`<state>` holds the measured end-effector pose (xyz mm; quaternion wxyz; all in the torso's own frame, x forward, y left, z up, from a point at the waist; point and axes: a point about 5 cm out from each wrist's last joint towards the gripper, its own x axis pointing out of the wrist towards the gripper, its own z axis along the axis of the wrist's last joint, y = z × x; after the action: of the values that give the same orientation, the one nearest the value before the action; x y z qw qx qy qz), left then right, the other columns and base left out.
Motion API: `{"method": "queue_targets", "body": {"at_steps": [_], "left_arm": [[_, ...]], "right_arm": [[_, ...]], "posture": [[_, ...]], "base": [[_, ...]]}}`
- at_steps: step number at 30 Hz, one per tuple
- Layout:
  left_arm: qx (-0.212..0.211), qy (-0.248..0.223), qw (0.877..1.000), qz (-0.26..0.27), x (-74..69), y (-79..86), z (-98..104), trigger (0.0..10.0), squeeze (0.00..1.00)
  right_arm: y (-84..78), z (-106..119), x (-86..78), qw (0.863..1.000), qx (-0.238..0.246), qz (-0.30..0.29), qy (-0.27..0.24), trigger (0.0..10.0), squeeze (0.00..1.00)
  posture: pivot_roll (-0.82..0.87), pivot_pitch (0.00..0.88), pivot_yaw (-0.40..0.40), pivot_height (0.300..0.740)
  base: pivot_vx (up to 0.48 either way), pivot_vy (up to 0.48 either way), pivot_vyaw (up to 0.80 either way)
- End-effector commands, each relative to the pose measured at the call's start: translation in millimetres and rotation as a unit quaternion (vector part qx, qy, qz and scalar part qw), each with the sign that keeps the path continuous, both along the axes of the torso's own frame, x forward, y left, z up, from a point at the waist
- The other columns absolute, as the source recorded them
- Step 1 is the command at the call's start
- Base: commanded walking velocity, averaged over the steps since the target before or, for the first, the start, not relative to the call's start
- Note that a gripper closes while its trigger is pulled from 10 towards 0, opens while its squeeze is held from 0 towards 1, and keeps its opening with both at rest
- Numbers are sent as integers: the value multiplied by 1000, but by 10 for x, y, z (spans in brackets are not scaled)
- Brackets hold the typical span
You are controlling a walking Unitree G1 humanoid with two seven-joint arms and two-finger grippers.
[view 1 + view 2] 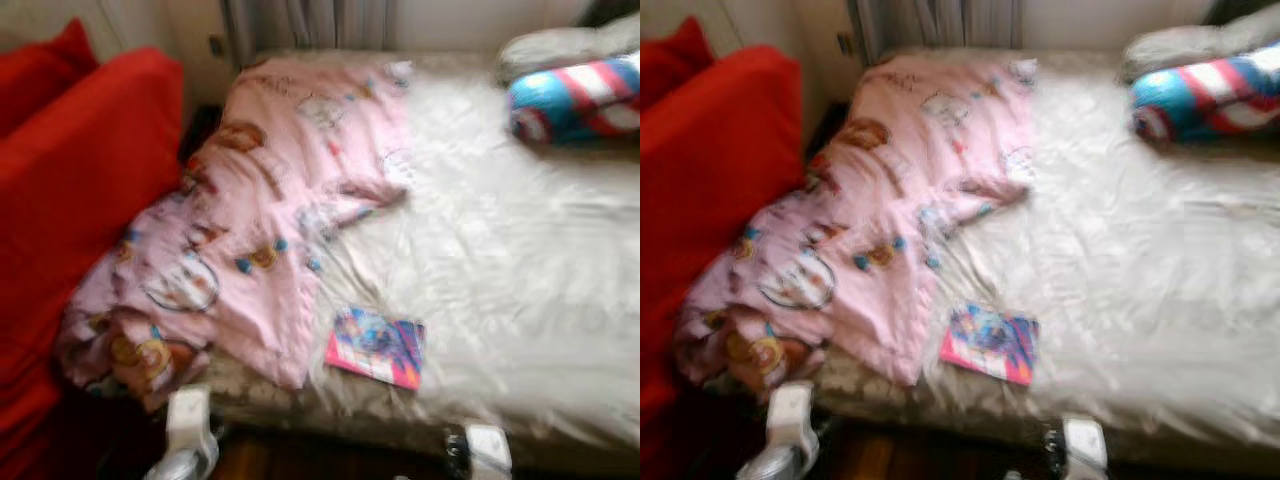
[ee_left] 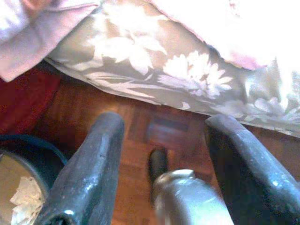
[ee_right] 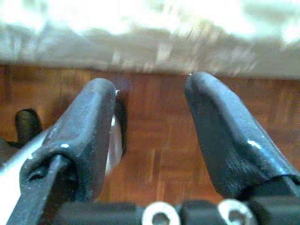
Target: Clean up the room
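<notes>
Book [image 1: 376, 346] on bed [image 1: 520, 270], above end effectors.

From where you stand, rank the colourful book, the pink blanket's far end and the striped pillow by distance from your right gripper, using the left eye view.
The right gripper hangs open below the bed's near edge.
1. Colourful book: near the bed's front edge, just left of the right arm.
2. Striped pillow: far right corner of the bed.
3. Pink blanket, far end: back left, by the curtain. Close to the pillow in rank.
</notes>
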<state>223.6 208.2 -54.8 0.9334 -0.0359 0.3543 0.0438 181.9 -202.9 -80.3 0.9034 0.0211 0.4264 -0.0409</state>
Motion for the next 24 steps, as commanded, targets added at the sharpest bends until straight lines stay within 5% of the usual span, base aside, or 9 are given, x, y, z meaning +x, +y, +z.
{"method": "queue_targets", "body": {"at_steps": [1, 13, 24], "left_arm": [[9, 34, 999, 6, -178, 96, -96, 10000, 0], [7, 21, 1000, 2, -158, 91, -78, 10000, 0], [6, 24, 1000, 4, -166, 99, -82, 10000, 0]], "right_arm": [[96, -56, -86, 1000, 12, 5, 14, 10000, 0], [97, -41, -64, 1000, 11, 13, 4, 10000, 0], [115, -39, -60, 1000, 16, 18, 0, 10000, 0]], "posture": [[42, 186, -9, 740], [44, 197, -12, 740], [63, 185, -15, 740]], "base": [[0, 0, 0], [0, 0, 0], [0, 0, 800]]}}
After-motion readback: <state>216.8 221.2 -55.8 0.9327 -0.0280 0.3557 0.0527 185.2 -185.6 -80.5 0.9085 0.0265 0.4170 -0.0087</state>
